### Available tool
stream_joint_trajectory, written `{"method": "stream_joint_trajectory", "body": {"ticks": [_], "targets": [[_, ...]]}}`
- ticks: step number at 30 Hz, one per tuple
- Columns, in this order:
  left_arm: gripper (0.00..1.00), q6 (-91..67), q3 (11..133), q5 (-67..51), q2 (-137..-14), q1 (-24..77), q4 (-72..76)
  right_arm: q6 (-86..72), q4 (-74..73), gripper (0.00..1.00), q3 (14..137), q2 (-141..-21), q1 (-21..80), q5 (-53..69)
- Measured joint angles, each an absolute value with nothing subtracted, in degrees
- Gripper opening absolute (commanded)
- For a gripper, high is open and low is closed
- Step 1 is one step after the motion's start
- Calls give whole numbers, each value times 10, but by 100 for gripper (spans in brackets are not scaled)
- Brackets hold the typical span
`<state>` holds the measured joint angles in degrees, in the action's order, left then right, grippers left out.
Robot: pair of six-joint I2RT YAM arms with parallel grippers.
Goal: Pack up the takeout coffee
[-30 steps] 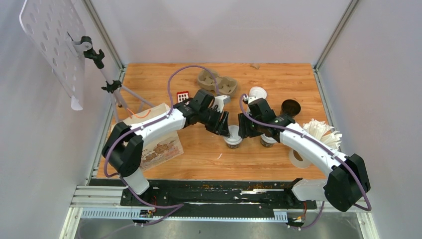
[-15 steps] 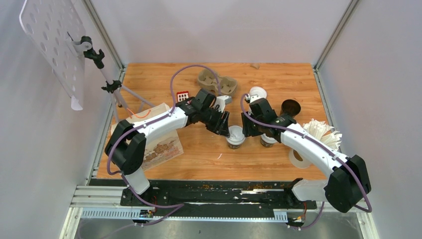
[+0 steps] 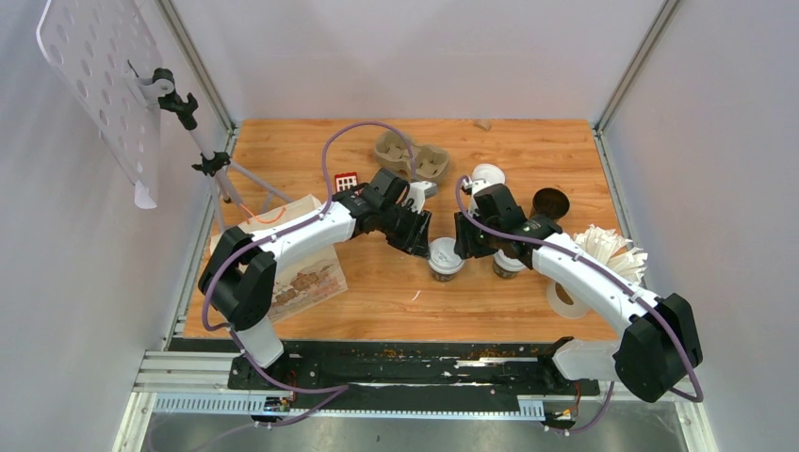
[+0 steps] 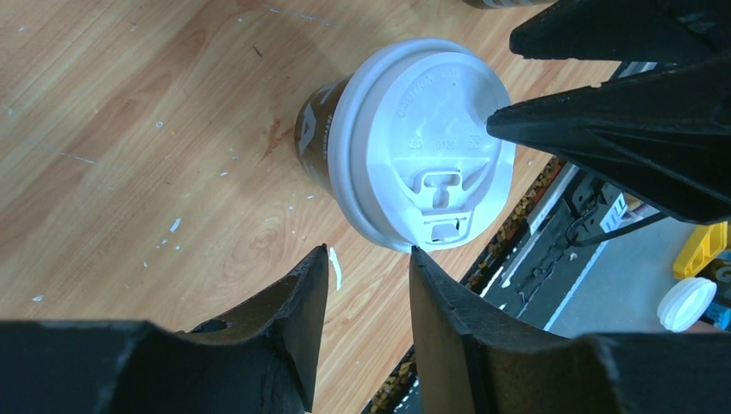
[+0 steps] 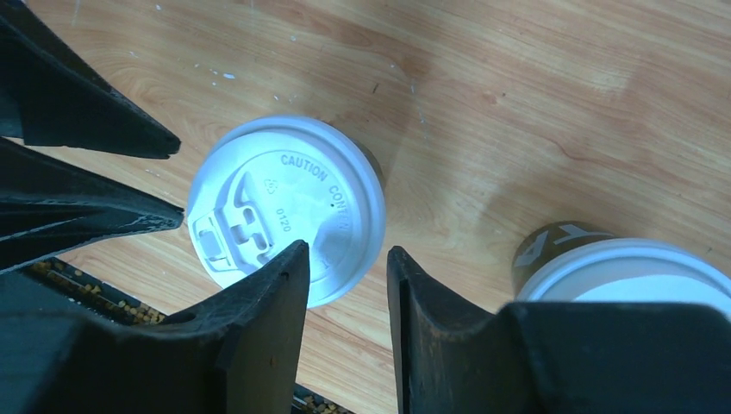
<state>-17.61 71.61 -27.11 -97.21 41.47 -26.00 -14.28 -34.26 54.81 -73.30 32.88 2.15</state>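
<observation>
One lidded cup [image 3: 445, 256] stands upright on the worktop [image 3: 528, 141], its long axis vertical, directly between the two arms. The left end effector [image 3: 423, 239] comes at it from the left and the right end effector [image 3: 463, 247] from the right, so their tips face each other over the white lid. A second cup [image 3: 507, 266], also with a lid, stands just beside the right arm, on its far side from the first one.

On both end effectors the fingers stand apart with a narrow gap, and nothing is between them. On each one, this gap looks smaller than the lid.

The right arm seems a little nearer. In its wrist view the lid's rim passes under one of its fingers. In the left wrist view one of that arm's fingertips just meets the lid's rim. That same view shows one right finger tip over the lid's edge, but I cannot tell if it touches.

Only the top view shows the places for packing, the pulp tray [image 3: 411, 156] at the back and the paper bag [image 3: 306, 282] at the left, both well apart from the cup. Only the wrist views show the lid seated flat, with its sip tab.
</observation>
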Motion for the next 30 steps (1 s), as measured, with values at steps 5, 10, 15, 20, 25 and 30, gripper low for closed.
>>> {"method": "stream_joint_trajectory", "body": {"ticks": [5,10,15,20,25,30], "targets": [[46,-175,717,-261,-973,415,-260,-140,-322,37,548,-734,326,41],[47,-165,720,-253,-982,415,-259,-138,-299,34,543,-749,321,48],[47,-163,716,-246,-985,415,-250,-137,-276,32,528,-758,318,55],[47,-161,716,-228,-985,415,-254,-136,-268,32,528,-758,317,57],[47,-161,716,-212,-986,415,-256,-136,-258,32,523,-758,317,61],[59,-164,715,-209,-982,415,-272,-135,-243,34,513,-758,316,74]]}}
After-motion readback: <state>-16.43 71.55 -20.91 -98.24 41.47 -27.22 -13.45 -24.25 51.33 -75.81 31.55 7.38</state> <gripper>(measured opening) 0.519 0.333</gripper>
